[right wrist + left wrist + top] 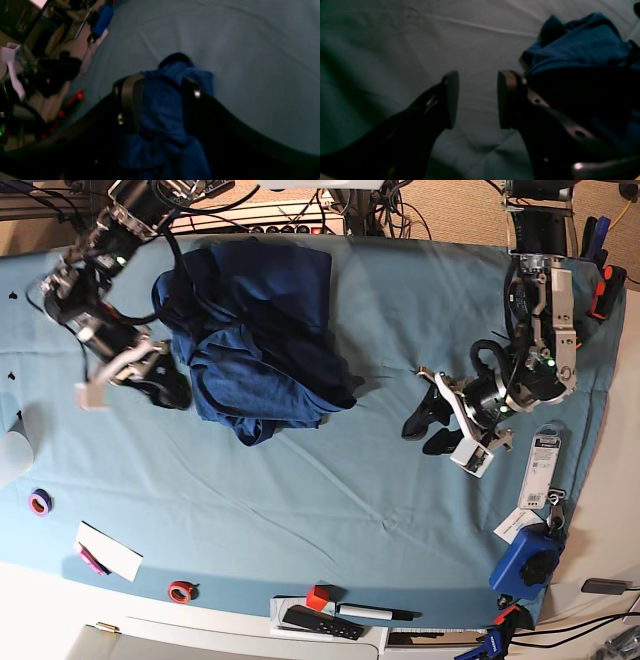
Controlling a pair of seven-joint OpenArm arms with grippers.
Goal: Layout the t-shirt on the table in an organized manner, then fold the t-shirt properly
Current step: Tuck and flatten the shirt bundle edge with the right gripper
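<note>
The dark navy t-shirt (262, 340) lies crumpled in a heap at the back left of the teal table (300, 510). My right gripper (168, 388) stands at the heap's left edge. In the right wrist view it (160, 100) is open, its fingers in the air with nothing between them and the t-shirt (162, 110) showing below and beyond the gap. My left gripper (426, 432) hovers over bare cloth to the right of the heap. In the left wrist view it (478, 100) is open with only the table (395, 50) between its fingers, and the t-shirt (582, 45) lies just beyond the right finger.
Along the front edge lie a purple tape ring (40, 502), a white card (108, 550), a red tape ring (180, 591), a red cube (318, 597), a black remote (320, 622) and a marker (375, 612). A blue tool (528, 560) and tags (540, 470) sit at the right.
</note>
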